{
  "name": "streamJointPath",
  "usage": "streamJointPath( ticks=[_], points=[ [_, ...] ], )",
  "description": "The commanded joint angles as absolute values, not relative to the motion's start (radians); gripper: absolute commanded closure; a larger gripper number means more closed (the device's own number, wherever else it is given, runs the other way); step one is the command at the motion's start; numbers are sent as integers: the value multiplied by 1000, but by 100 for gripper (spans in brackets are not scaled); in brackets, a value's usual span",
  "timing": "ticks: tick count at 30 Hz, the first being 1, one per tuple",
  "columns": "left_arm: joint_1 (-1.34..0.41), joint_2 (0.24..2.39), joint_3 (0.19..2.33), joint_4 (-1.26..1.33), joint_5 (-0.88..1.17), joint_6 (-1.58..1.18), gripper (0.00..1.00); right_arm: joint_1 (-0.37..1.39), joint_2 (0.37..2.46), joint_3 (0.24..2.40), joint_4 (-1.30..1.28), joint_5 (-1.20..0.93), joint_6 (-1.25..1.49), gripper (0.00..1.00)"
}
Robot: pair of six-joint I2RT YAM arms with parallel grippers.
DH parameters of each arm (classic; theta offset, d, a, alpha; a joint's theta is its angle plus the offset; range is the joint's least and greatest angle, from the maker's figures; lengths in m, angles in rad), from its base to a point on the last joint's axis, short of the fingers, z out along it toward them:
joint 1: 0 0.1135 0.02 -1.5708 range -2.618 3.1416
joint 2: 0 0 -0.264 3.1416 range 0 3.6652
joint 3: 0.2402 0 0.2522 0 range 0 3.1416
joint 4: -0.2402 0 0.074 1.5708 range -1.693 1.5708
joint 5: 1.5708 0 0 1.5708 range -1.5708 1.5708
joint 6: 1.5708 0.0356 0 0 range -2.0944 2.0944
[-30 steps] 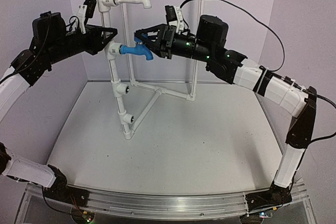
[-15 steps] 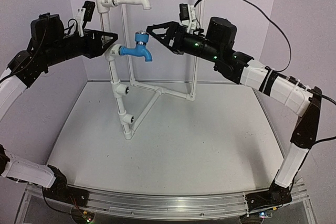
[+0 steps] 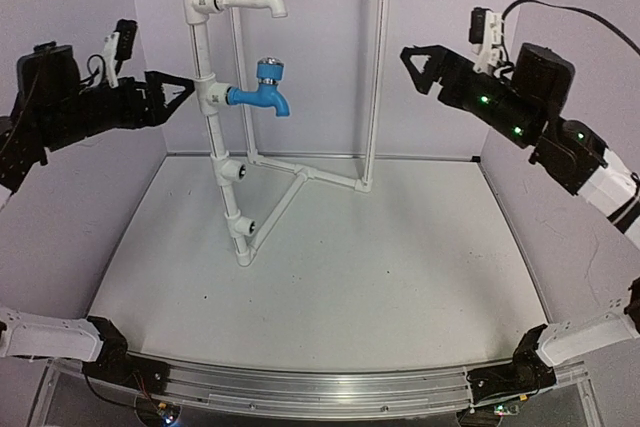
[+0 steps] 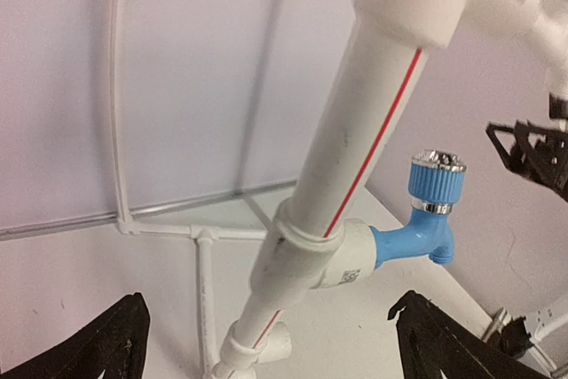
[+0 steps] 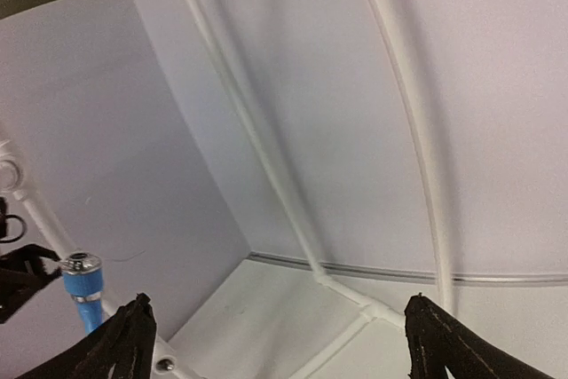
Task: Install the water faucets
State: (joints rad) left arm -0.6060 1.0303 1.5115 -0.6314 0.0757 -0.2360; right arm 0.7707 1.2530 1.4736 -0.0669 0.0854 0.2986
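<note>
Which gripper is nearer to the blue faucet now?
Left. The left gripper hangs open just short of the pipe that carries the blue faucet, at about its height. The right gripper, also open, is farther off on the faucet's other side, slightly higher.

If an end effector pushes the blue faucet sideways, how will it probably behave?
The blue faucet looks like rigid plastic, so it should not bend. It sits in a round socket, so it may rotate. The thin pipe frame would probably sway.
</note>
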Motion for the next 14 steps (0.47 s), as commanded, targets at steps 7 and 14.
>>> streamJointPath(
  ticks=[7, 14],
  points=[
    [-608, 846, 1460, -560, -287, -311, 0, 769, 934, 1339, -271, 447, 261, 2],
    [-607, 869, 1469, -560, -323, -308, 0, 769, 899, 1320, -272, 464, 240, 2]
  ],
)
